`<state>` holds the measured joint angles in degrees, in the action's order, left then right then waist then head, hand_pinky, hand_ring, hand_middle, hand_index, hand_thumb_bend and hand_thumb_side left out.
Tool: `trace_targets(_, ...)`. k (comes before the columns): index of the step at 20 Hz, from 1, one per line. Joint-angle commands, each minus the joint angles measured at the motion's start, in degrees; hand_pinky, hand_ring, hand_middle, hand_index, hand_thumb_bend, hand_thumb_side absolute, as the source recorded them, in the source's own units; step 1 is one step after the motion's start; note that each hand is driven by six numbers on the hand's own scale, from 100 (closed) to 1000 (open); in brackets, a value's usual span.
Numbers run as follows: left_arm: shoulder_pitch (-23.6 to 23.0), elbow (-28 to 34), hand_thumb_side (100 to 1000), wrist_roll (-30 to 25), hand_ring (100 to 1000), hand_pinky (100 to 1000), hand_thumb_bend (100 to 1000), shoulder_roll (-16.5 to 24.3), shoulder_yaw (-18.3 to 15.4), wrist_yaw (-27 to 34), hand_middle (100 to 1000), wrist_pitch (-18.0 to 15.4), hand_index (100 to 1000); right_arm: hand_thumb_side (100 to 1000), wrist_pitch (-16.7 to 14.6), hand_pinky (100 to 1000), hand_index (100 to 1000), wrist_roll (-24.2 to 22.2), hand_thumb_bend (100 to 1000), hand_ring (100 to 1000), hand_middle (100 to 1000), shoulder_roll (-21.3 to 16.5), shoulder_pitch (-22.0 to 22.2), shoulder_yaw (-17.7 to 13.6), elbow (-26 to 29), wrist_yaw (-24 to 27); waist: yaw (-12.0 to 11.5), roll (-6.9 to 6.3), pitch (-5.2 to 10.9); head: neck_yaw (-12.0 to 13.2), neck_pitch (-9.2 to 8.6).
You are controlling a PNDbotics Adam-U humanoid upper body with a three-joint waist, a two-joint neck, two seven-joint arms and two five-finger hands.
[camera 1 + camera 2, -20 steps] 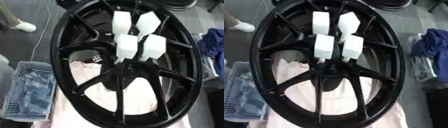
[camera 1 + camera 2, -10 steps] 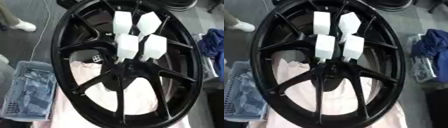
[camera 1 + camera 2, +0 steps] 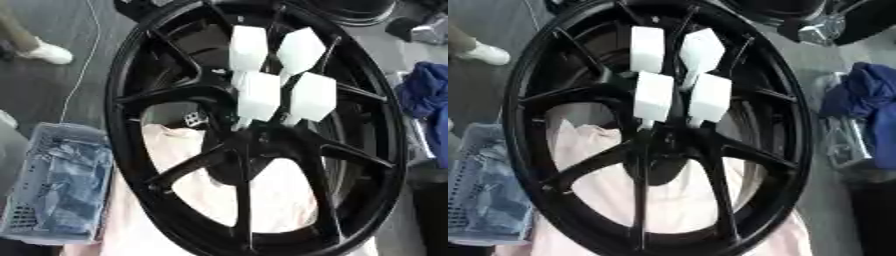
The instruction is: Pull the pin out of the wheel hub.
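Right hand at the upper right edge of both views — black wheel [image 3: 254, 135] on pale cloth [image 3: 675, 200], four white block-headed pins [image 3: 259, 94] at its hub.

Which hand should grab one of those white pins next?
The right hand, which shows at the upper right. The four white pins stand around the black wheel's middle, favouring neither side.

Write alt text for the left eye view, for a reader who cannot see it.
A large black wheel fills the view, with four white blocks standing clustered above its hub. Pale pink cloth lies beneath the spokes, a grey basket sits at lower left, and one robot hand is partly visible at upper right.
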<state>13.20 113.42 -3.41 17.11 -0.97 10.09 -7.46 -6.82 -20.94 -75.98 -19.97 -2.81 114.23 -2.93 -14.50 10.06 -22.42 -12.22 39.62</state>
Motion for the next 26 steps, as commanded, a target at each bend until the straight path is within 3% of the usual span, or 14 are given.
trace_targets(1,0.62,1.17,733,-0.36,709,868,100,0.31,-0.45,0.03,651,-0.07,729,100,-1.55,791,838,-1.17,405,847,790,-2.61,0.17,0.06,0.36,-0.55,0.04,-0.36,1.08,-0.21,-0.74)
trace_targets(8,0.72,1.17,733,-0.71,709,868,100,0.26,-0.3,0.12,651,0.0,729,100,-3.55,773,835,-0.41,356,842,778,-2.51,-0.29,1.26,0.36,1.8,-0.01,-0.31,1.11,-0.56,-0.72)
trace_targets(15,0.86,1.17,736,-1.06,710,868,100,0.19,-0.22,0.13,651,0.08,729,100,-2.77,749,816,1.47,285,826,750,-2.15,-1.2,2.84,0.36,3.66,-0.29,0.08,0.9,-0.85,-0.81)
trace_targets(26,1.2,1.17,739,-1.27,711,868,100,0.04,-0.13,0.08,652,0.25,729,100,-2.69,730,830,1.56,267,825,758,-0.94,-3.67,5.4,0.36,6.85,-1.19,0.76,0.35,-1.47,-1.21)
